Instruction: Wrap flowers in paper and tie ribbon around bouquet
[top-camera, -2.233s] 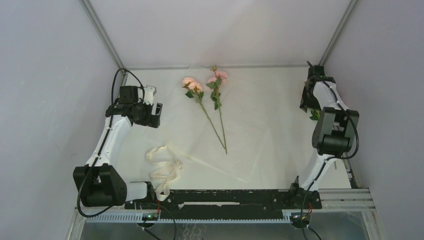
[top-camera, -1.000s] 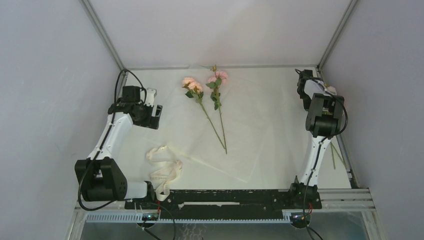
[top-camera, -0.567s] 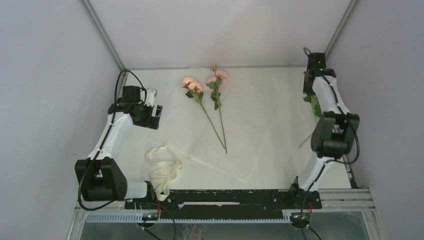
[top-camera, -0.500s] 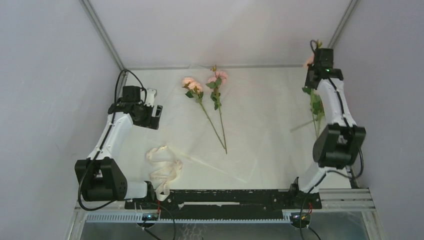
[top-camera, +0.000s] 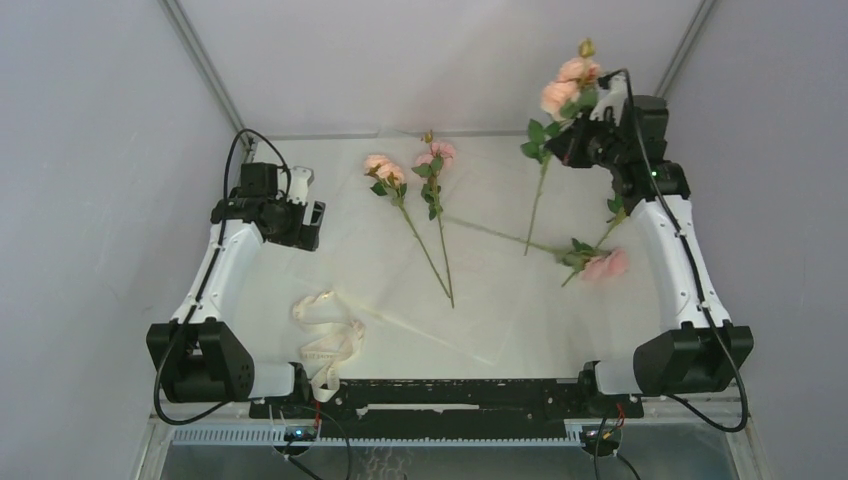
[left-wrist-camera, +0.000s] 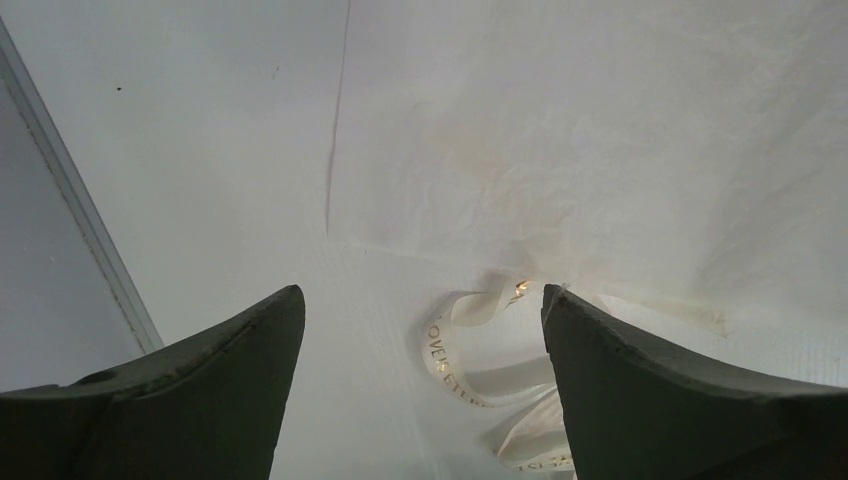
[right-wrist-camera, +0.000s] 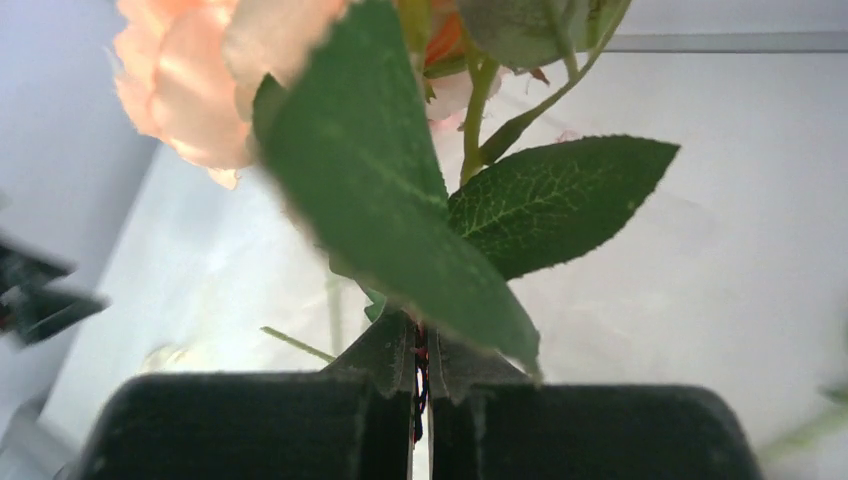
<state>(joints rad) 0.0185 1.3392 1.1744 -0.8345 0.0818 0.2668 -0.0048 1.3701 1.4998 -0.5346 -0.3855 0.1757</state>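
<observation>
1. The paper (top-camera: 500, 310) lies spread on the table (top-camera: 262, 300).
2. Two flowers (top-camera: 425, 190) lie on it, rear centre; two more flowers lie to their right.
3. A fifth stem (top-camera: 540, 135) hangs above the rear right.
4. The ribbon (top-camera: 325, 340) lies front left, beside the paper's corner.

The white worktop (top-camera: 262, 310) is closed in on three sides by pale grey panels: a left wall (top-camera: 90, 180), a back wall (top-camera: 440, 60) and a right wall (top-camera: 780, 200). A metal profile rises from the back left corner (top-camera: 205, 70), and a second one from the back right corner (top-camera: 690, 45). Along the near edge lies a black rail (top-camera: 450, 395), with a grey slotted channel (top-camera: 420, 432) just in front of it.
</observation>
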